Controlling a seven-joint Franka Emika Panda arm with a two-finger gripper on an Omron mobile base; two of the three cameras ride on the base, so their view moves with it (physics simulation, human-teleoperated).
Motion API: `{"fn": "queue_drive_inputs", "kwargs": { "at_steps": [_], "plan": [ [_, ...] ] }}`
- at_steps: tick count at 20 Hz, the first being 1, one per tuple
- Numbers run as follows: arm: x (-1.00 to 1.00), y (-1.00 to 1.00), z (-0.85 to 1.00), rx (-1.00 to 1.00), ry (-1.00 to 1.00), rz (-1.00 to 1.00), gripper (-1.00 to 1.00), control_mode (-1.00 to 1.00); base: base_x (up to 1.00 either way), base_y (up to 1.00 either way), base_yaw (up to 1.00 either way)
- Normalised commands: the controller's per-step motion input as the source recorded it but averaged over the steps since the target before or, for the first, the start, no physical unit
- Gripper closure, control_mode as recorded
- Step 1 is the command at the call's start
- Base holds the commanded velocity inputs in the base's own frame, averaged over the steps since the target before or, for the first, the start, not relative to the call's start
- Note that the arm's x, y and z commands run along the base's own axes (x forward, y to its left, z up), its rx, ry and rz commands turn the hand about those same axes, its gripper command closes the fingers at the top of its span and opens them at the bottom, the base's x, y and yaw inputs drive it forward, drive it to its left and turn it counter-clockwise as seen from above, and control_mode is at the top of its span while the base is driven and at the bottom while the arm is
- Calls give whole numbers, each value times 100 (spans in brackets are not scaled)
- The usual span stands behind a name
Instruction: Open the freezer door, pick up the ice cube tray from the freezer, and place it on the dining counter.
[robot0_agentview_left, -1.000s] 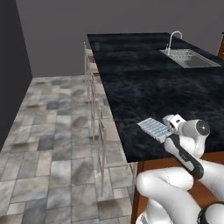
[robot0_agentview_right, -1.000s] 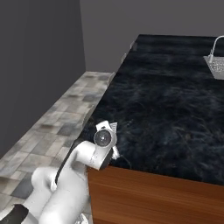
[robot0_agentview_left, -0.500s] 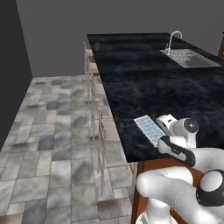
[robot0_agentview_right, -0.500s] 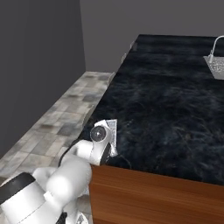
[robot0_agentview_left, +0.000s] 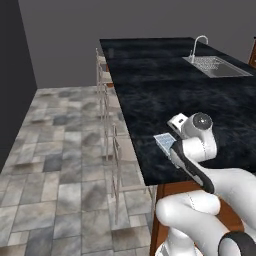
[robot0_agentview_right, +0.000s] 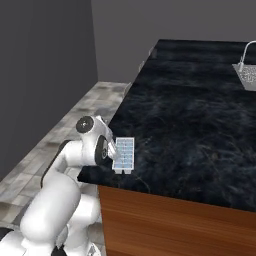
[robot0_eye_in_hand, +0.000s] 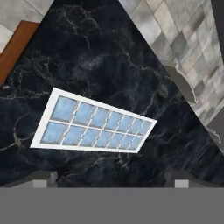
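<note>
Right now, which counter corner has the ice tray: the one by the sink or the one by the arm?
The ice tray lies on the counter corner nearest the arm, far from the sink.

The arm is being held folded low, its wrist bent over near the base. The gripper (robot0_eye_in_hand: 111, 181) is being pointed downward, its two fingertips (robot0_eye_in_hand: 43, 178) being kept spread wide at five and seven o'clock in the hand view, nothing clamped between them.

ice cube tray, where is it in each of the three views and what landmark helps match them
Left base view: the ice cube tray sits low, right of centre, near the counter's near corner, partly behind the arm.
Right base view: it is left of centre, by the counter's left edge.
Hand view: it lies across the middle.
Shared landmark: the dining counter with its black marbled top.
</note>
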Motion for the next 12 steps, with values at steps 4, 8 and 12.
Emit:
{"fn": "queue_drive_inputs", "kwargs": {
  "at_steps": [4,8,12],
  "plan": [
    [-37,100,100,-27,1,9,-100,-100,0,0,0],
    [-42,98,99,-26,0,13,-100,-100,0,0,0],
    [-17,30,58,-15,-10,3,-100,-100,0,0,0]
  ]
}}
